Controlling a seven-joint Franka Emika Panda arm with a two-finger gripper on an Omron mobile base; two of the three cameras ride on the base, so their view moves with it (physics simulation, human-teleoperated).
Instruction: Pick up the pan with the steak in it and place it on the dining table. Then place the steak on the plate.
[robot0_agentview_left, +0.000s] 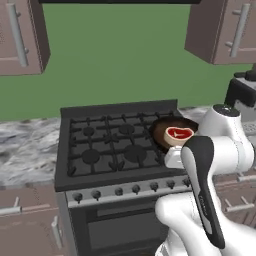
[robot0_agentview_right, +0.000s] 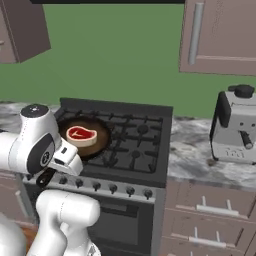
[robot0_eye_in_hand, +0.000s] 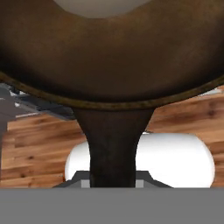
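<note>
1. Over the stove (robot0_agentview_left: 117, 150), left base view: the pan (robot0_agentview_left: 162, 134) carried the steak (robot0_agentview_left: 179, 133) at the range's right edge; the robot's arm hid its handle.
2. Right base view: pan (robot0_agentview_right: 85, 137) seemingly lifted; the carry to the dining table came next.
3. Hand view: end effector clamped on the handle (robot0_eye_in_hand: 113, 148), fingertips hidden.

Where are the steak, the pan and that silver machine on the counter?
steak (robot0_agentview_right: 81, 135): right base view, its red middle.
pan (robot0_eye_in_hand: 109, 65): hand view, brown underside.
silver machine (robot0_agentview_right: 235, 132): right base view, its front.
</note>
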